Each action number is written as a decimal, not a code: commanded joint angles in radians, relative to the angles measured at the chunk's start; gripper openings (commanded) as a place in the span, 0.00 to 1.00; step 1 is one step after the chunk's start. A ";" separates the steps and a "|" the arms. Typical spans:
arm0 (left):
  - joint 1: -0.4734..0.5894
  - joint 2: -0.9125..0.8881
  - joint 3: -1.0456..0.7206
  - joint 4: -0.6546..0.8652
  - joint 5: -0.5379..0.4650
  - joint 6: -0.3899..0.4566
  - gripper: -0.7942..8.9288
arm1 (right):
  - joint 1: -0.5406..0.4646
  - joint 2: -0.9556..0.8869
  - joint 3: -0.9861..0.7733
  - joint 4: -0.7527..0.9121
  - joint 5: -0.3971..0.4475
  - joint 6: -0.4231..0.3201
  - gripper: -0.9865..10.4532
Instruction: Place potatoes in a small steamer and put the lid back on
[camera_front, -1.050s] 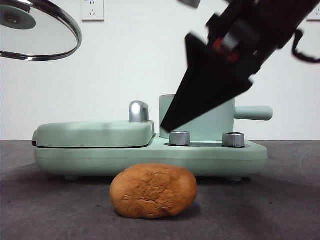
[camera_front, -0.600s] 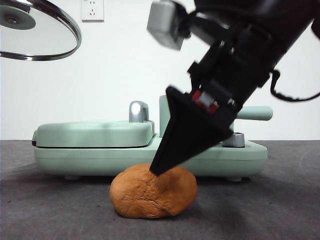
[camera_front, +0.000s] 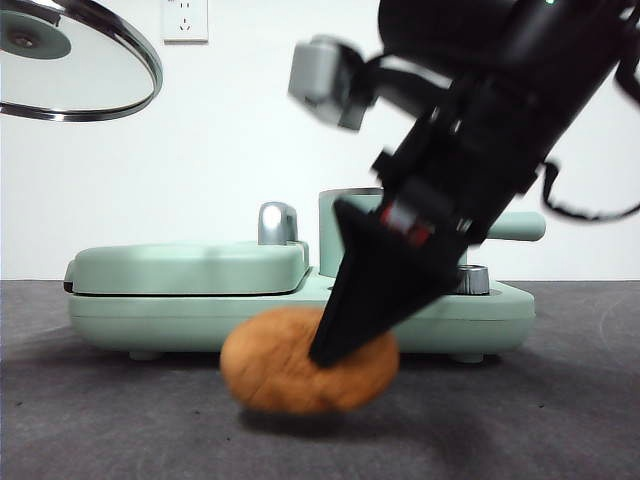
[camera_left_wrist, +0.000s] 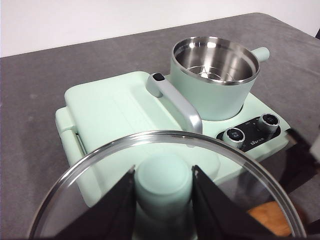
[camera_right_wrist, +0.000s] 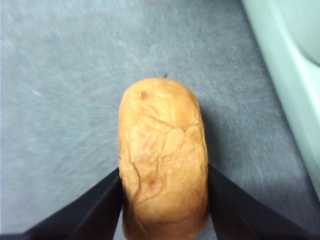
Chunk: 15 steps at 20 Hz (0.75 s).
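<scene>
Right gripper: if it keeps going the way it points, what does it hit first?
The potato, already between the right gripper's fingers; just beneath lies the grey table. Depth left is unclear.

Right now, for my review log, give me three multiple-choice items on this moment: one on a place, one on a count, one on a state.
1. Where is the potato?
A. in the steamer
B. in front of the appliance, between the right tool's jaws
C. on the griddle cover

2. How many steel knobs show on the appliance's front panel?
A. one
B. two
C. four

3. What state is the steamer in?
A. lidded
B. holding the potato
C. open, no potato inside

Answers:
1 B, the right tool has a jaw on each side of it.
2 B, the left wrist view shows two.
3 C, the left tool holds the lid aloft by its knob.
</scene>
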 joint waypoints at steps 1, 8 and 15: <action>-0.002 -0.002 0.011 0.035 -0.002 0.011 0.10 | 0.010 -0.071 0.057 -0.091 -0.001 0.050 0.27; -0.002 -0.002 0.011 0.042 -0.002 0.018 0.10 | -0.019 -0.236 0.396 -0.550 0.253 0.192 0.26; -0.002 -0.002 0.011 0.044 -0.002 0.027 0.10 | -0.127 -0.125 0.683 -0.609 0.296 0.231 0.26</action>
